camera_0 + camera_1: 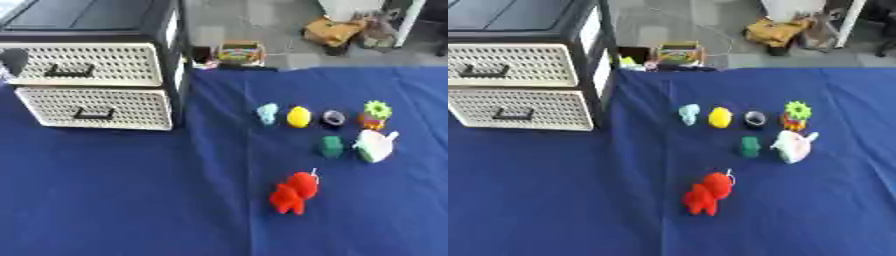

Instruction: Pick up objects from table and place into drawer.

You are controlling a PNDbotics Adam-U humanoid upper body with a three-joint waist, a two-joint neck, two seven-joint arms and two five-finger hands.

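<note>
Toys lay in a cluster on the blue cloth (105,200), the red figure (295,193) nearest me; only part of my left hand showed, so I could not tell my hands' state. Both drawers (92,64) looked shut; I judged nothing begun, opening one first.

I see a deep blue cloth (105,200) over the table. The drawer unit (96,85) at far left has a black frame, cream perforated fronts and black handles. At right lie a red toy (294,193), a pale blue piece (268,113), a yellow one (298,117), a dark green one (331,146) and a white one (375,146).
</note>
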